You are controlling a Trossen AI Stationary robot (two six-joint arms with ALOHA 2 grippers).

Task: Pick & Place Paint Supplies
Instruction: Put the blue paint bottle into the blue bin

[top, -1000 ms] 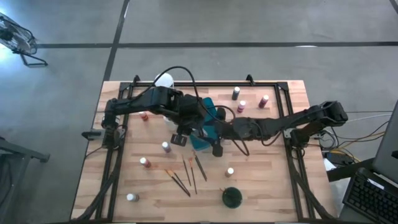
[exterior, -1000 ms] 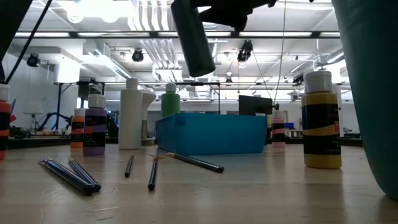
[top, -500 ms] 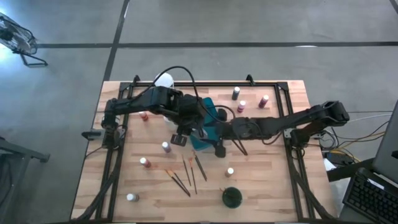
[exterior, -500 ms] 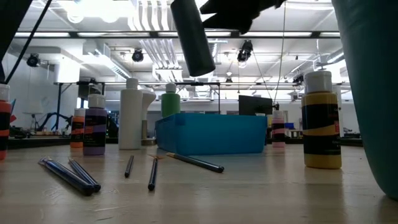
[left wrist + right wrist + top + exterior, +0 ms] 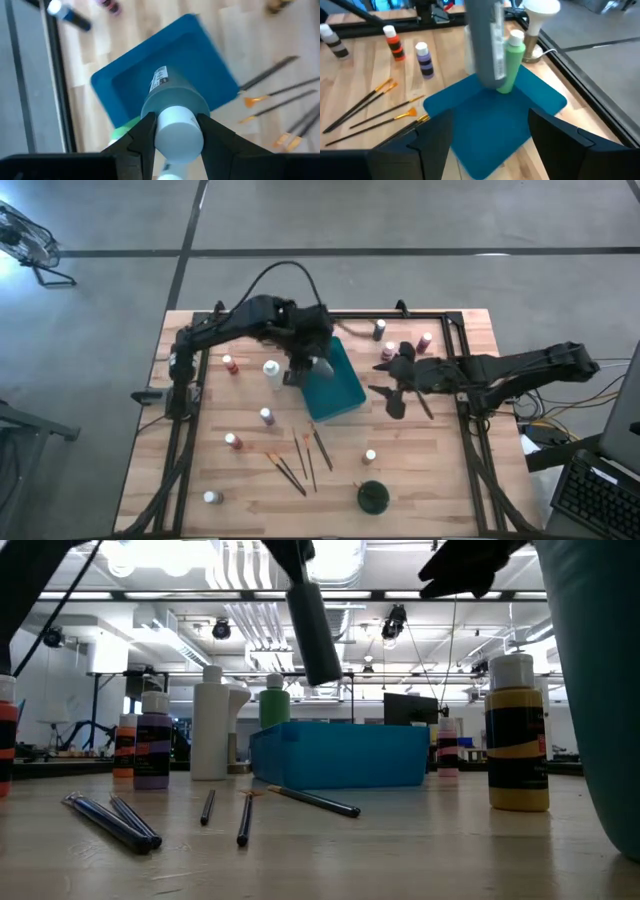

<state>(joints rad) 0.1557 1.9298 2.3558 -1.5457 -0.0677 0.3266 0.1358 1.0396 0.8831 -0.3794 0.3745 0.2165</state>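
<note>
Since the earlier frames my right gripper has pulled back from the teal rectangular plastic tray toward the table's right side, fingers spread wide and empty, while my left gripper has swung the grey-green white-capped paint bottle over the tray's far end. The tray's floor looks bare from above, and my right wrist camera shows a light green white-capped bottle at the tray's far edge, behind the hanging one. In my left wrist camera the two dark fingers are clamped on either side of the held bottle's white cap, its body pointing down over the tray.
</note>
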